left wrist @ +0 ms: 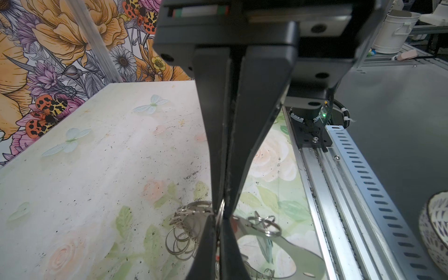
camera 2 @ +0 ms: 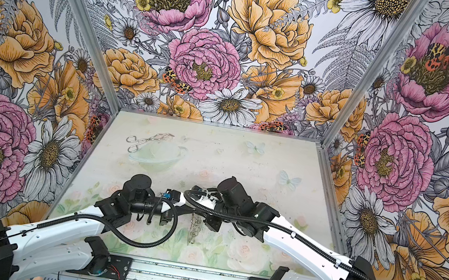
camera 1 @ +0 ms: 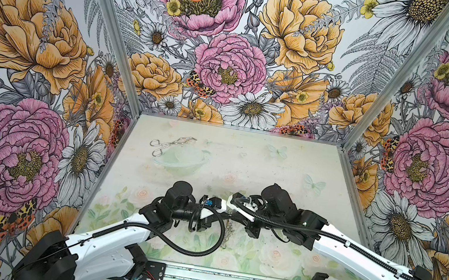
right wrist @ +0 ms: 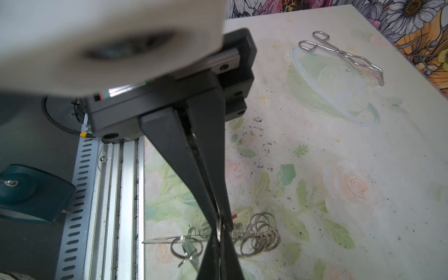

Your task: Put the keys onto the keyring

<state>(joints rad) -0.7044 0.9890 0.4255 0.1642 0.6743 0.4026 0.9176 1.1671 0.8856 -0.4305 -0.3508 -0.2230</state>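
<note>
While right pincer presses closed alongside, left pincer clamps the keyring.

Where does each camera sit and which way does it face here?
Both top views: high behind the robot, looking down across the table; the left arm and right arm show.
Left wrist: on the left arm, looking along the shut left gripper to the keyring.
Right wrist: on the right arm, looking along the right gripper; tongs beyond.
Shared: both wrist views show the keyring.

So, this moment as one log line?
left gripper: shut; right gripper: shut, tip to tip; silver flat hoop keyring: at their tips
</note>
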